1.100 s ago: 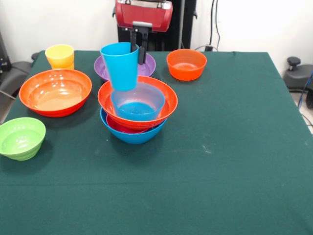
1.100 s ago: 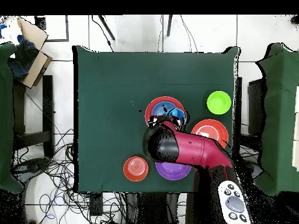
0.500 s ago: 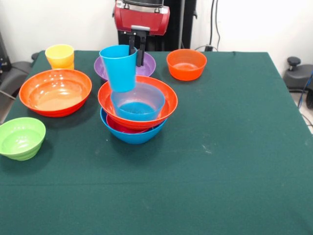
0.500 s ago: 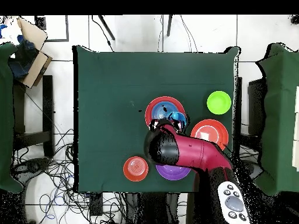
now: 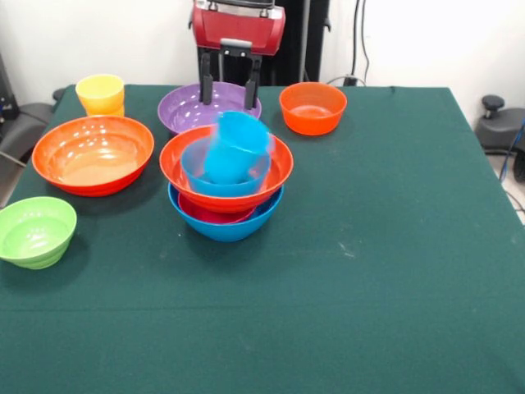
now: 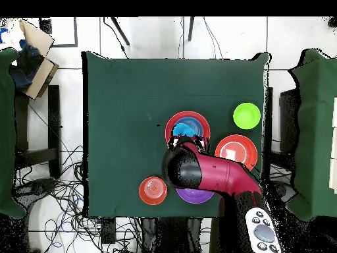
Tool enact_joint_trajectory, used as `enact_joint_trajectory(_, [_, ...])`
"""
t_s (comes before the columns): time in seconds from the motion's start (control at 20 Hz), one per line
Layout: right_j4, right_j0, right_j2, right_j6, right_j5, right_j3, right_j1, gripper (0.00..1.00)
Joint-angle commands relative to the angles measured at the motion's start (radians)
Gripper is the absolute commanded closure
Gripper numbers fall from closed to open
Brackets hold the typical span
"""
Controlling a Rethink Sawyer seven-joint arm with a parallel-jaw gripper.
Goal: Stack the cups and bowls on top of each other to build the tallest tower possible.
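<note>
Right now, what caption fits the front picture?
Open gripper above the blue cup, tilted in the tower.

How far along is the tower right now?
Built: the tower nests a large blue bowl, magenta, large orange and medium blue bowls. In hand: nothing; the claw is open above, and the blue cup sits blurred and tilted in the top bowl. Left: yellow cup, purple bowl, small orange bowl, other large orange bowl, green bowl.
</note>
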Motion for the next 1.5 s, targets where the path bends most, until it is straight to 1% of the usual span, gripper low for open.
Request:
enact_joint_trajectory(0.05, [-0.056, 0.008, 0.026, 0.057, 0.054, 0.005, -0.017, 0.0])
enact_joint_trajectory(0.6, [-0.048, 0.005, 0.03, 0.049, 0.087, 0.006, -0.036, 0.0])
enact_joint_trajectory(0.85, [-0.043, -0.008, 0.042, 0.05, 0.082, 0.014, -0.04, 0.0])
enact_joint_trajectory(1.05, [-0.036, -0.026, 0.059, 0.038, 0.098, 0.025, -0.063, 0.0])
enact_joint_trajectory(1.25, [-0.022, -0.069, 0.101, 0.02, 0.108, 0.049, -0.095, 0.0])
enact_joint_trajectory(1.3, [-0.009, -0.107, 0.144, 0.019, 0.092, 0.075, -0.107, 0.0])
enact_joint_trajectory(1.35, [0.001, -0.131, 0.17, 0.018, 0.089, 0.091, -0.114, 0.0])
enact_joint_trajectory(1.4, [0.018, -0.174, 0.216, 0.013, 0.09, 0.117, -0.13, 0.0])
enact_joint_trajectory(1.5, [0.035, -0.213, 0.258, -0.013, 0.126, 0.133, -0.164, 0.0])
